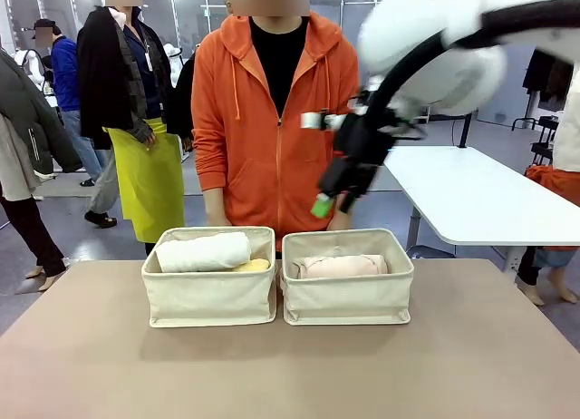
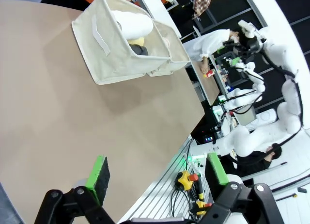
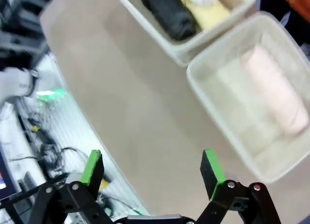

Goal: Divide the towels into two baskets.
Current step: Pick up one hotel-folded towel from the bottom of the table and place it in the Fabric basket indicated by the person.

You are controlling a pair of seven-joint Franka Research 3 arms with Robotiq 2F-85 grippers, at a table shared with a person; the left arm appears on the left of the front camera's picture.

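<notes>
- Two cream canvas baskets side by side, touching, on the brown tabletop [image 1: 290,374] in front of a person in an orange hoodie [image 1: 272,120].
- Left basket [image 1: 209,297]: white towel [image 1: 204,252] on top, pale yellow towel [image 1: 252,266] beside and partly beneath it, dark grey towel [image 3: 167,10] along the near wall, seen from the right wrist.
- Right basket [image 1: 348,299]: one light pink towel [image 1: 343,266], lying lengthwise toward the far wall; remaining floor bare.
- Right claw [image 1: 333,201]: raised above the tabletop on the near side of the baskets, away from the person's torso; green pads spread wide, nothing between them.
- Left claw [image 2: 157,175]: raised over the tabletop edge, well apart from both baskets; fingers spread, nothing pinched.
</notes>
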